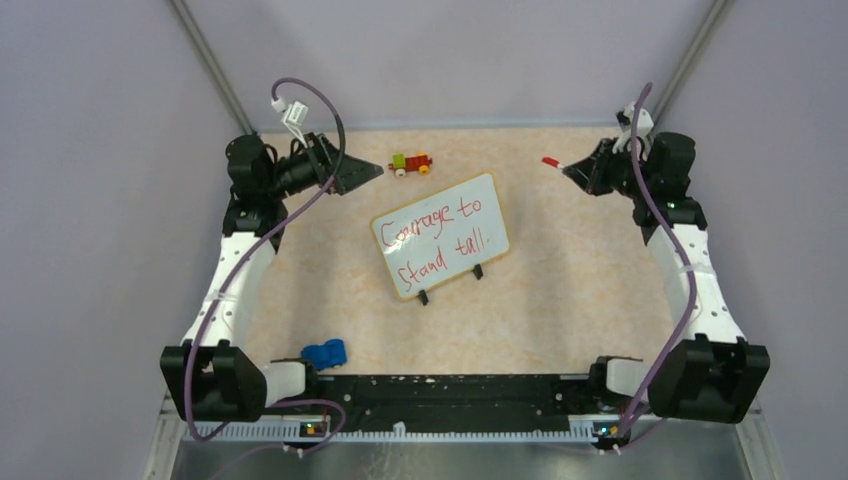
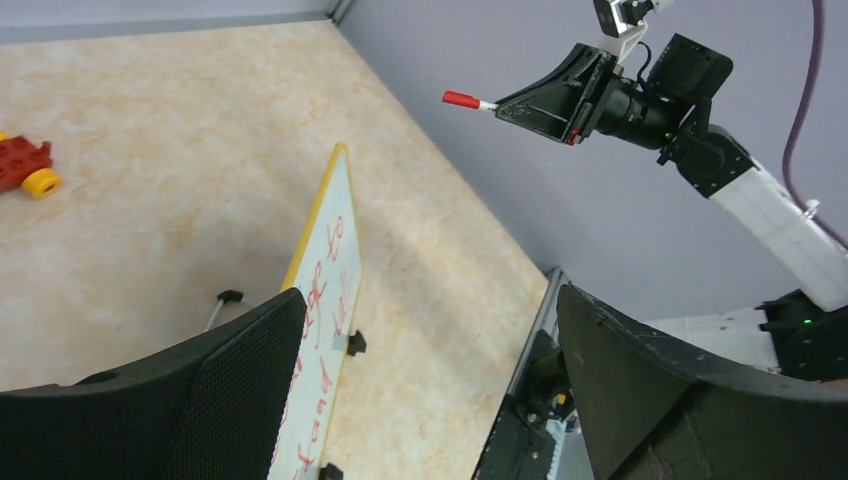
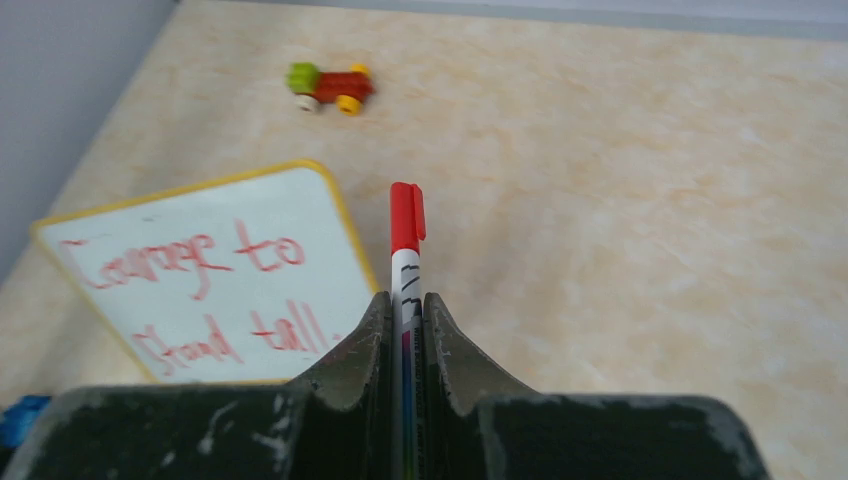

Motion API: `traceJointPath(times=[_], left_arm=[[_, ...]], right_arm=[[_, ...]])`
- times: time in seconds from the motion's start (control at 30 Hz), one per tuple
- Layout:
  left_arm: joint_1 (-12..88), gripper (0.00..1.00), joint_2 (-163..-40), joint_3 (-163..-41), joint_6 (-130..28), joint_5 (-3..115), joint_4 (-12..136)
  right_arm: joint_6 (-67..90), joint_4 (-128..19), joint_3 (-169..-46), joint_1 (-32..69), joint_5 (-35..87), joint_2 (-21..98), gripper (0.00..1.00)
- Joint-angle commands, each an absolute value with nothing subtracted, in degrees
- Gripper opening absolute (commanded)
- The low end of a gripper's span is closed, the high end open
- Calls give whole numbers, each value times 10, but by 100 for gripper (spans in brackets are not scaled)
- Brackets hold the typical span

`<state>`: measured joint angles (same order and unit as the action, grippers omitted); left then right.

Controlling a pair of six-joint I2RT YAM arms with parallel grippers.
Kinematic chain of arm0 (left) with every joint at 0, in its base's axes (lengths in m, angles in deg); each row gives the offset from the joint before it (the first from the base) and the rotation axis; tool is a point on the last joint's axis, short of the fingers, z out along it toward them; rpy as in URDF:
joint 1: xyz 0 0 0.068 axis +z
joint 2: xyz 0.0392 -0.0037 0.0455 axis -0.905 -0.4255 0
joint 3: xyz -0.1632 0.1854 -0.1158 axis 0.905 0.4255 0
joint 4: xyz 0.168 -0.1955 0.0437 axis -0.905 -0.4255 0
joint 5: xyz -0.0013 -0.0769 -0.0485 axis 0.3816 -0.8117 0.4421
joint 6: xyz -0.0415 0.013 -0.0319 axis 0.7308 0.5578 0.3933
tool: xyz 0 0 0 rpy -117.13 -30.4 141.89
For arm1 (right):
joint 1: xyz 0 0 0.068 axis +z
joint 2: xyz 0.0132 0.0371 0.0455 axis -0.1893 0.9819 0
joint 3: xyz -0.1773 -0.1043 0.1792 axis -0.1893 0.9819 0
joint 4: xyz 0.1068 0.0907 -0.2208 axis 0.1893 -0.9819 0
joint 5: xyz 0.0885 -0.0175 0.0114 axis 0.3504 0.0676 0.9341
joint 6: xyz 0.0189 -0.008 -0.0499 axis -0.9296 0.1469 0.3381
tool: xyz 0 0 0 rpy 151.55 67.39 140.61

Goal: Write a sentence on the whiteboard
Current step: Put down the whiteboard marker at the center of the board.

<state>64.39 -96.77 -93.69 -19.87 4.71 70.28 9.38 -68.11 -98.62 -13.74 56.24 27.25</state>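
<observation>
The whiteboard stands tilted on two small black feet at mid-table, and the sentence "Courage to stand tall." runs across it in red, in two lines. My left gripper hovers open and holds nothing, back left of the board; its wrist view has the board edge-on below the wide-spread fingers. My right gripper hangs at the back right, shut on a white marker whose red cap points left. From the right wrist the board and its sentence lie to the lower left.
A small red, green and yellow toy car sits behind the board near the back wall. A blue object lies by the left arm's base. Purple walls close in the table on three sides; a black rail runs along the near edge.
</observation>
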Motion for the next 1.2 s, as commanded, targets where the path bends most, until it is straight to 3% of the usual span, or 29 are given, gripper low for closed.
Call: traceJointPath(times=[0.0, 0.43, 0.9, 1.17], left_arm=[[644, 99, -947, -963, -354, 81, 558], [645, 99, -943, -939, -424, 98, 509], [645, 99, -942, -916, -427, 98, 513], [659, 99, -945, -911, -416, 86, 528]], right_arm=[[197, -710, -932, -188, 476, 266, 0], [330, -655, -819, -243, 333, 361, 0], [393, -647, -787, -273, 340, 434, 0], [435, -707, -781, -273, 339, 442, 7]])
